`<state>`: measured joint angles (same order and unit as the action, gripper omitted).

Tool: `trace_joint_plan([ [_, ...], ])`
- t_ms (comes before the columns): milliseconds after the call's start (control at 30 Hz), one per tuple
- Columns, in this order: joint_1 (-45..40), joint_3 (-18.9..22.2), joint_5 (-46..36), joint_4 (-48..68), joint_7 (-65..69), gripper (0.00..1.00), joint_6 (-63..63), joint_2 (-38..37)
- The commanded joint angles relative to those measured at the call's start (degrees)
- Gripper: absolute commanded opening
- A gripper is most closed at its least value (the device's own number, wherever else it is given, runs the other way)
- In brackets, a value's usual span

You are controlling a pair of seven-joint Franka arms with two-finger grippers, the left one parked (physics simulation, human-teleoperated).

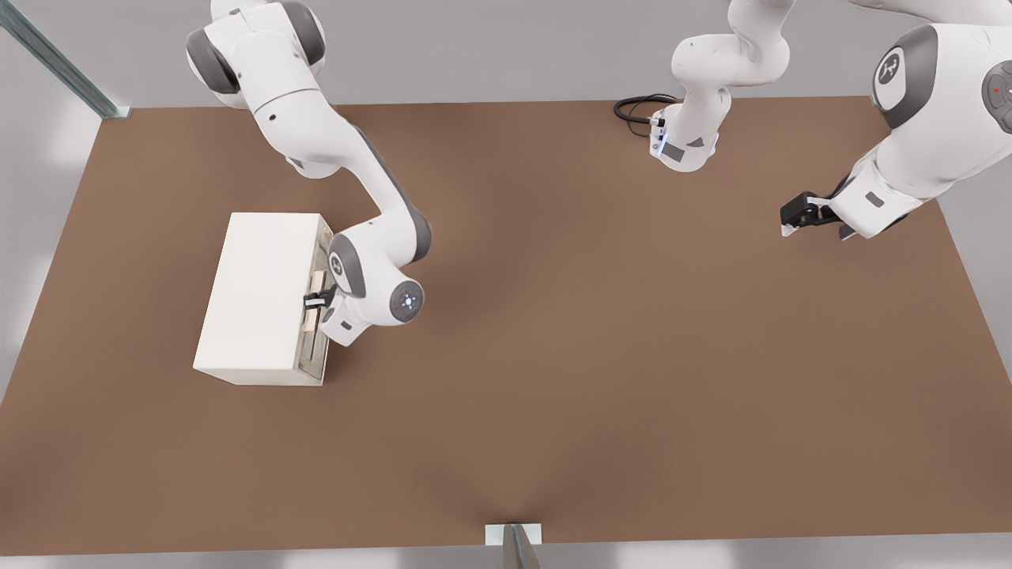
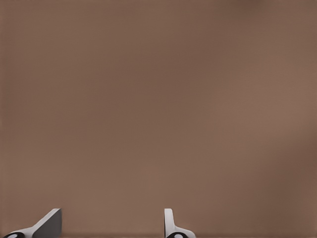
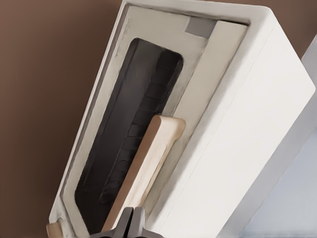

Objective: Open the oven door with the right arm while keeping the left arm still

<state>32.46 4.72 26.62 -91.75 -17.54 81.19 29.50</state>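
End effector pinching handle of oven door, door appearing closed. Risk: fingers slipping off smooth bar if pulling off hinge arc.

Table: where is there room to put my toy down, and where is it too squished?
The brown table is bare between the oven and the parked arm, and along the near edge. It is crowded at the oven door, where the gripper sits at the handle.
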Motion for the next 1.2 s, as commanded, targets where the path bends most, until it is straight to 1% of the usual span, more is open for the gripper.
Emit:
trace_joint_plan([
  [0, 0.0, 0.0, 0.0, -0.1, -8.5, 0.21, -0.2, 0.0],
  [433, -1.2, 0.0, 0.2, -0.1, -8.4, 0.21, -0.7, 1.5],
  [633, -0.8, -0.7, -0.5, 2.6, -9.0, 0.21, -1.8, 2.1],
  [667, -0.8, -1.9, -1.0, 3.7, -9.4, 0.21, -1.9, 2.0],
  [767, -0.5, -2.2, -6.1, 8.3, -8.6, 0.21, -2.0, 2.0],
  [800, -0.6, -2.3, -8.1, 10.4, -7.3, 0.61, -2.8, 1.9],
  [833, -4.9, -1.7, -15.4, 13.0, -0.7, 1.00, -2.9, 0.6],
  [867, -13.1, -1.8, -20.8, 17.8, 5.6, 1.00, -5.5, 0.5],
  [900, -18.0, -1.9, -20.9, 21.5, 9.9, 1.00, -7.1, 0.2],
  [933, -24.2, -1.7, -20.6, 23.9, 20.8, 1.00, -7.3, -1.2],
  [1000, -25.7, -1.6, -20.9, 22.9, 23.0, 1.00, -8.2, -7.4],
  [1033, -27.2, -1.6, -23.6, 21.4, 24.7, 1.00, -9.2, -11.0],
  [1100, -27.5, -1.5, -22.9, 14.8, 23.3, 1.00, -8.5, -19.6],
  [1167, -27.9, -1.4, -22.8, 12.0, 21.9, 1.00, -8.3, -20.6],
])
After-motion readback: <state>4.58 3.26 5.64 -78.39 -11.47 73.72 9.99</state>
